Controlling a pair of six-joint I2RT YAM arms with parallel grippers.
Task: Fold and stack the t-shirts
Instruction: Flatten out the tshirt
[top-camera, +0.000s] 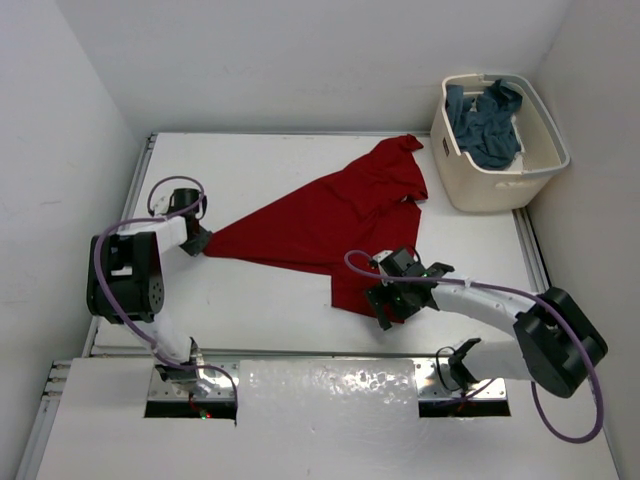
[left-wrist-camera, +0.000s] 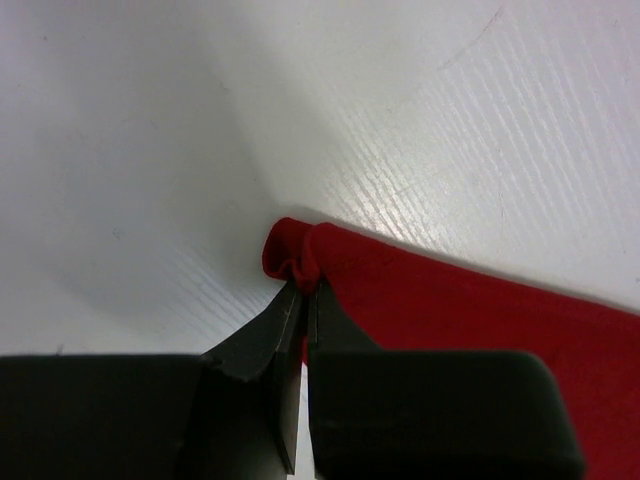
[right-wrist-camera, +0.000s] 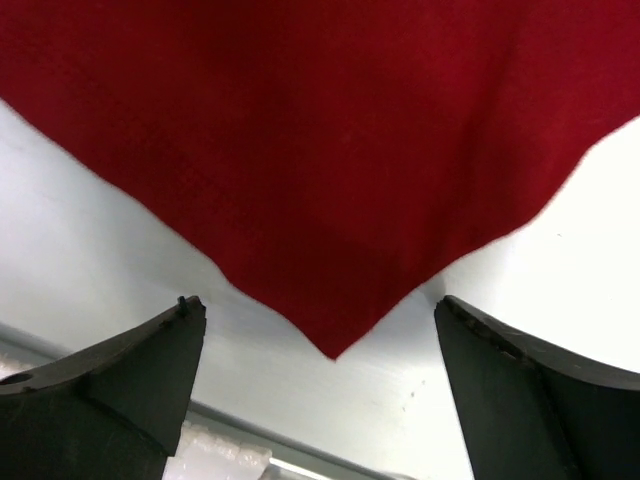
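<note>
A red t-shirt (top-camera: 330, 215) lies spread and rumpled across the middle of the white table (top-camera: 260, 160). Its left corner (left-wrist-camera: 290, 255) is bunched between the tips of my left gripper (left-wrist-camera: 305, 290), which is shut on it at the table's left side (top-camera: 198, 240). My right gripper (top-camera: 385, 300) stands open over the shirt's near corner (right-wrist-camera: 335, 345), whose point lies on the table between the two wide-apart fingers (right-wrist-camera: 150, 370), touching neither. A blue-grey t-shirt (top-camera: 487, 122) is heaped in the basket. No white shirt shows.
A cream plastic laundry basket (top-camera: 500, 180) stands at the back right corner. Walls close in the table on the left, back and right. A strip of bubbled clear plastic (top-camera: 330, 385) covers the near edge between the arm bases.
</note>
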